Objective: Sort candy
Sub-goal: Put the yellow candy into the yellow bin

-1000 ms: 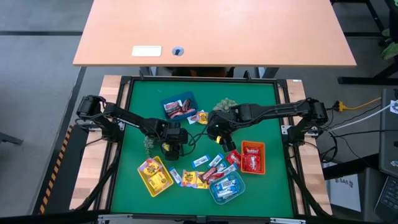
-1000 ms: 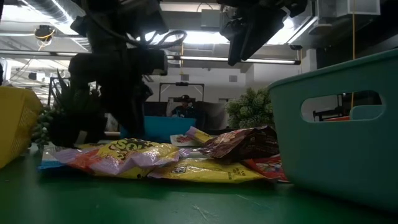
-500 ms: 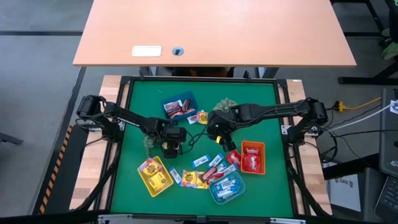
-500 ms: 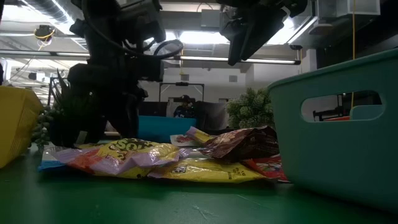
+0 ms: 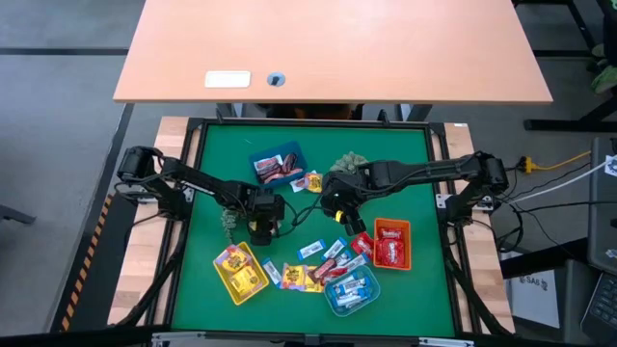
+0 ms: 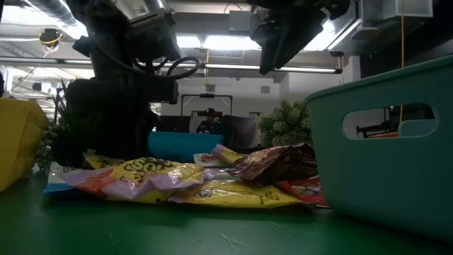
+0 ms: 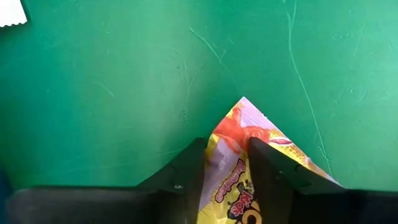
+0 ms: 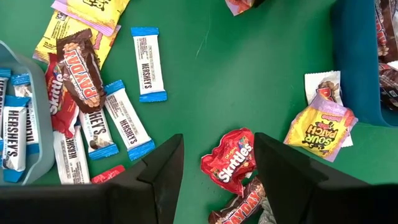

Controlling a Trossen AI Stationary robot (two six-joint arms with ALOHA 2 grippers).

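Note:
My left gripper (image 5: 264, 227) hangs over the green mat near the yellow tray (image 5: 239, 272) and is closing on a yellow, purple and orange candy (image 7: 231, 130). My right gripper (image 5: 339, 210) hovers open over the middle of the mat, above a red Skittles candy (image 8: 229, 160) lying flat; its fingers touch nothing. Loose candy (image 5: 323, 258) lies flat on the mat between the trays, seen as a pile (image 6: 177, 180) in the low view. More candy fills the blue tray (image 5: 278, 164), the orange tray (image 5: 391, 243) and the teal tray (image 5: 352, 291). My left gripper is closing on the yellow candy wrapper between its two fingers (image 7: 267, 168), which point down at the mat. One pointed corner (image 7: 244, 106) of the wrapper sticks out past the fingertips. That corner lies on the mat; how the rest of the wrapper sits does not show.
Two spiky green plants stand on the mat, one (image 5: 229, 222) beside my left gripper and one (image 5: 349, 162) behind my right arm. The teal tray wall (image 6: 396, 142) fills the low view's right. A black frame (image 5: 193, 193) edges the mat.
My left gripper has come down a little toward the mat and drifted slightly toward the table's left and far side. My right arm has kept still.

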